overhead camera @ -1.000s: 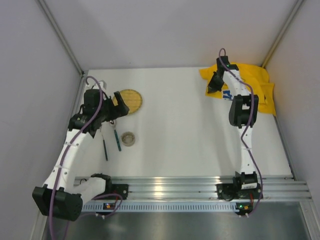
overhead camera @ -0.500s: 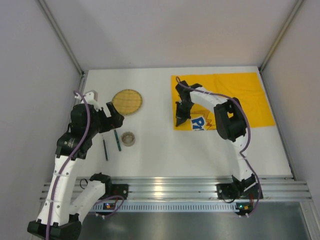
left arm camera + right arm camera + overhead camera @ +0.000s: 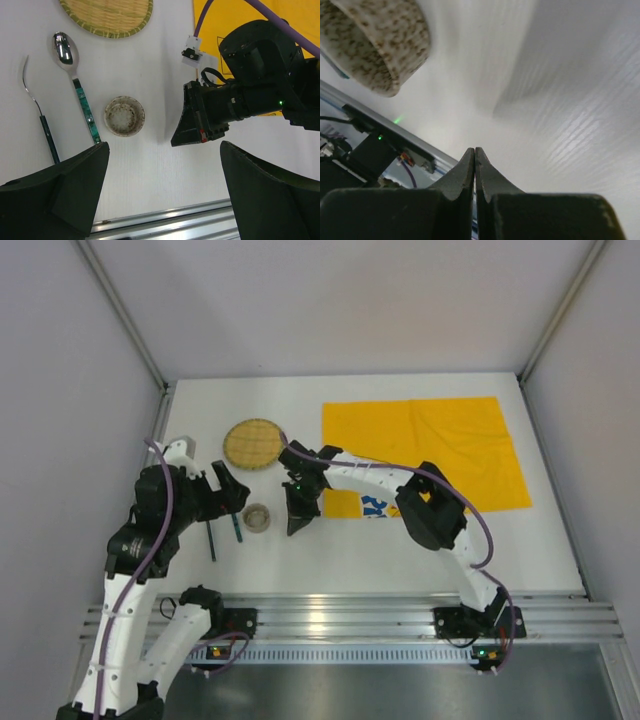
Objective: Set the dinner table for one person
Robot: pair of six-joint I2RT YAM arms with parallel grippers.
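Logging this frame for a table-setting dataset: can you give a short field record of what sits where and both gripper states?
cloth: yellow cloth spread flat, middle to right of white table
left side: woven round mat, speckled cup, green-handled spoon, dark-handled utensil
left gripper: open, over cutlery handles
right gripper: shut, nothing seen held, between cup and cloth

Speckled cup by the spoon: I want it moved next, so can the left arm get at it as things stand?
Probably yes. The left gripper hangs open above the speckled cup, which stands apart from the spoon and from the shut right gripper; nothing looks in the way.
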